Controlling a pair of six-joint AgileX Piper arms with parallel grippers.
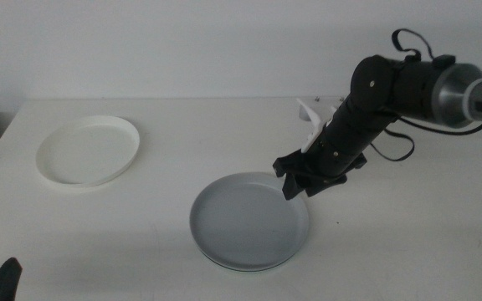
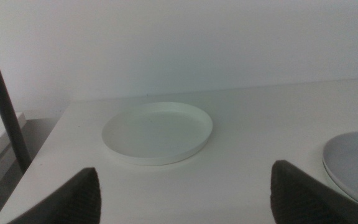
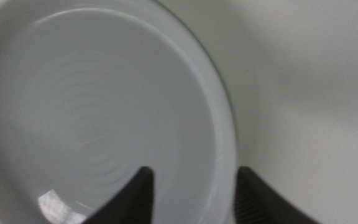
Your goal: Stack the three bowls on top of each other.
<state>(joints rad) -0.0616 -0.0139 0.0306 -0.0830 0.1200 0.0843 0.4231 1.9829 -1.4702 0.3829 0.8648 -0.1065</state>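
Your right pincer [image 1: 298, 180], jaws apart astride the grey bowl's [image 1: 249, 219] rim, looks done placing; left pincer [image 2: 185, 193] waits wide, so fetch the white bowl [image 1: 88, 151] next.

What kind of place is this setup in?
Probably a lab or test bench: a bare white table against a blank white wall, with only shallow bowls, a white bowl and a grey bowl, and the right gripper.
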